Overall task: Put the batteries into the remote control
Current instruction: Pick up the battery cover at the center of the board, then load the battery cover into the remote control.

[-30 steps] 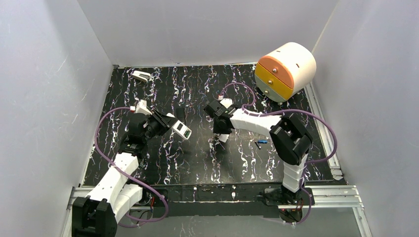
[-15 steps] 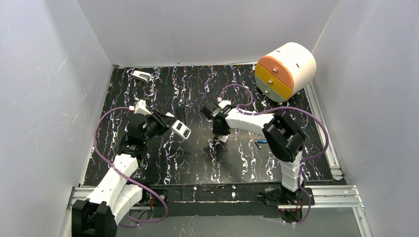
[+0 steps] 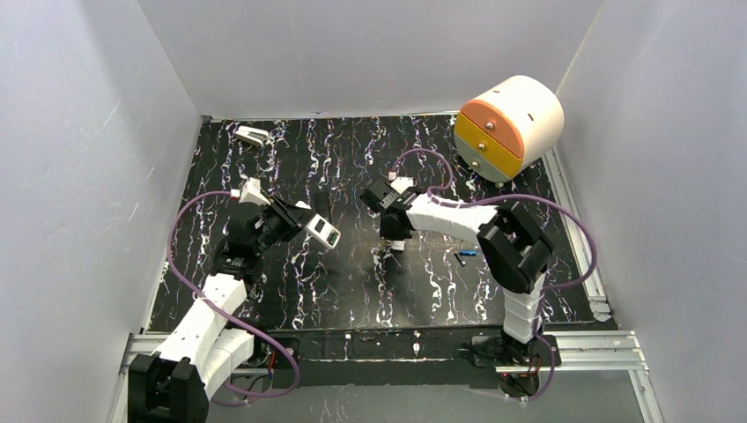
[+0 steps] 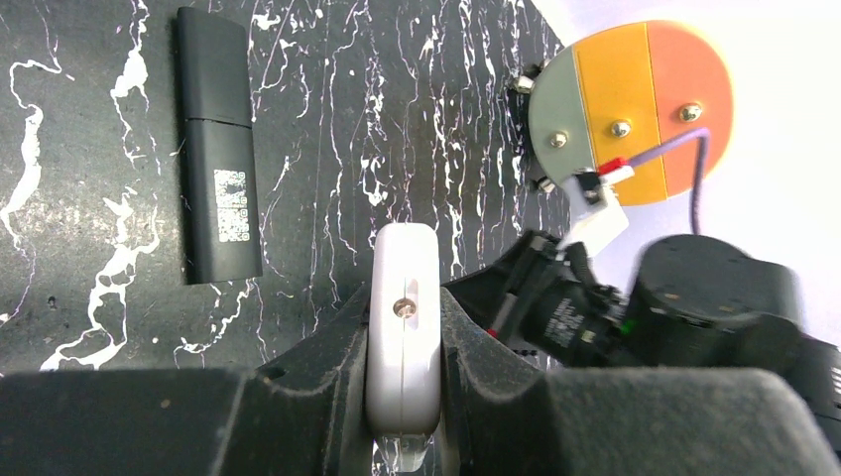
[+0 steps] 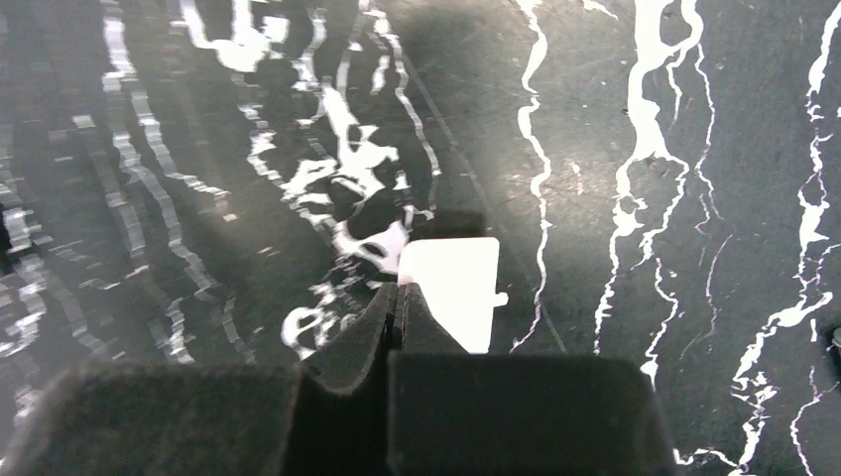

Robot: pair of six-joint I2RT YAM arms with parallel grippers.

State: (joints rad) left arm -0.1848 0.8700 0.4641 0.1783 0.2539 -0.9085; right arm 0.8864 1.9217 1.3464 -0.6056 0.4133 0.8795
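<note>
My left gripper (image 3: 304,222) is shut on a white remote control (image 3: 323,232) and holds it above the table; in the left wrist view the remote (image 4: 403,297) stands edge-on between the jaws. My right gripper (image 3: 388,251) points down at the table's middle with its jaws shut (image 5: 399,293). A flat white cover piece (image 5: 451,293) lies on the table right at its fingertips. Two small batteries, one blue (image 3: 469,253) and one black (image 3: 460,259), lie on the table to the right of the right gripper.
A black remote (image 4: 216,144) lies on the table beyond the left gripper. Another white remote (image 3: 253,136) lies at the back left corner. A round drawer unit (image 3: 511,123) with orange and yellow fronts stands at the back right. White walls enclose the table.
The left gripper with the white remote has stayed in place. The right arm's elbow has swung a little, but its gripper stays at the same spot over the white piece.
</note>
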